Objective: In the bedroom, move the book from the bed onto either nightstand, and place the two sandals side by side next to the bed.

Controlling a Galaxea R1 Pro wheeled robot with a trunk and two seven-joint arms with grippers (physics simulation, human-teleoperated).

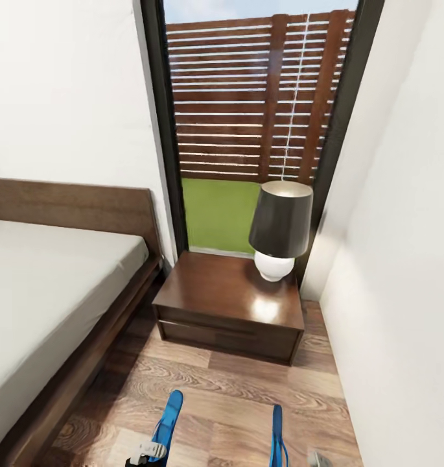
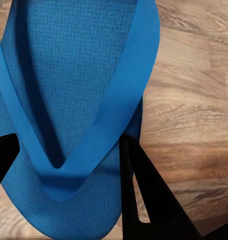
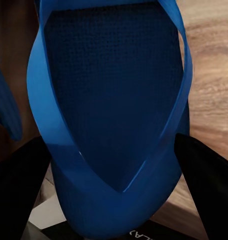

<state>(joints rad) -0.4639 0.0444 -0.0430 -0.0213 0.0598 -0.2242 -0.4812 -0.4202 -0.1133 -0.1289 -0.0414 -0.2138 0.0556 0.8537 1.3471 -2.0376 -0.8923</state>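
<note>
Each claw grips a blue sandal, left [image 2: 69, 165] and right [image 3: 114, 170], above the plank floor [image 1: 234, 395].

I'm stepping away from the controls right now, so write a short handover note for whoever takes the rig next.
Left gripper: shut on the left sandal, held above the floor.
Right gripper: shut on the right sandal.
Bed is to the left, nightstand with a lamp ahead.
Done: both sandals picked up.
Left: set them side by side beside the bed; find the book and move it onto a nightstand.
</note>
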